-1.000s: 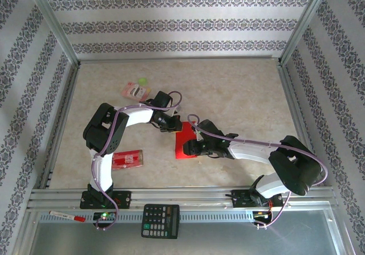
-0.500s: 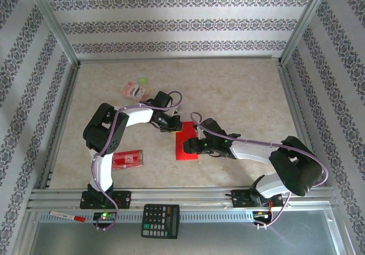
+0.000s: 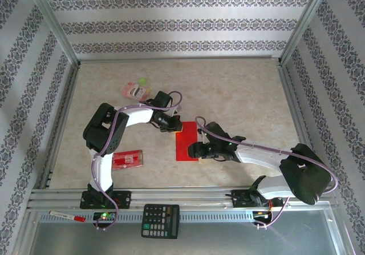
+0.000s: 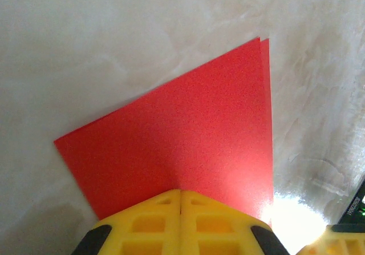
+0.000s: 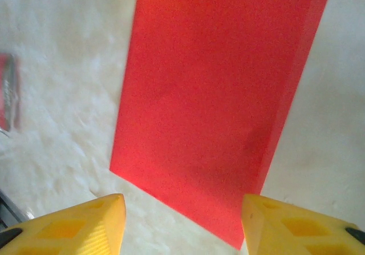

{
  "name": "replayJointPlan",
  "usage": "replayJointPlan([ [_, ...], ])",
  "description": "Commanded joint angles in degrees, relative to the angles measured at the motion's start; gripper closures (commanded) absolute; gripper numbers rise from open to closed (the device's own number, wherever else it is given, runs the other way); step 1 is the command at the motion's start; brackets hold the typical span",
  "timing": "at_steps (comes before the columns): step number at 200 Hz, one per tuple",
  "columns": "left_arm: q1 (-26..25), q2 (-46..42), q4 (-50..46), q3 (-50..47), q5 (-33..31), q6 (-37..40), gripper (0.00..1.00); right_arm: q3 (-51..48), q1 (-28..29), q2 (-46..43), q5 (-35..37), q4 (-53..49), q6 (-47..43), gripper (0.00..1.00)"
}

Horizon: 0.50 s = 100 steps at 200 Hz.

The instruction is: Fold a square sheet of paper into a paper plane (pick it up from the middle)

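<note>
1. While we are looking down from the top camera, the sheet of paper [image 3: 186,142] is lying flat near the middle of the frame on the mottled beige table [image 3: 245,95], showing as an upright bright red rectangle.
2. We are seeing plain, matte, unprinted paper [image 4: 182,124] in the left wrist view, with a second layer's thin edge peeking out along its right side.
3. The left gripper [image 3: 170,126] [image 4: 181,193] is sitting at the sheet's upper left corner, its ribbed yellow fingers pressed together over the paper's edge. We cannot tell whether any paper is pinched between them.
4. The right gripper [image 3: 195,150] [image 5: 182,208] is standing at the sheet's lower right edge. Its blocky yellow fingers [image 5: 85,221] are spread well apart, gripping nothing, with the paper's [image 5: 211,95] bottom corner lying between them.
5. A glossy red packet [image 3: 126,159] is lying at lower left, well apart from the sheet, and a black calculator [image 3: 160,221] is resting at the bottom centre.
</note>
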Motion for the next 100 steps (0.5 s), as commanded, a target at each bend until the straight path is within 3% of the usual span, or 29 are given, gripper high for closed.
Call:
replayJointPlan([
  [1,0.61,1.85,-4.55,0.15,-2.67,1.7,1.0,0.1,1.3,0.94,3.28,-3.2,1.53,0.45],
  [100,0.66,2.18,-4.64,0.42,-2.42,1.81,1.0,1.38,2.0,5.84,0.83,2.37,1.9,0.46],
])
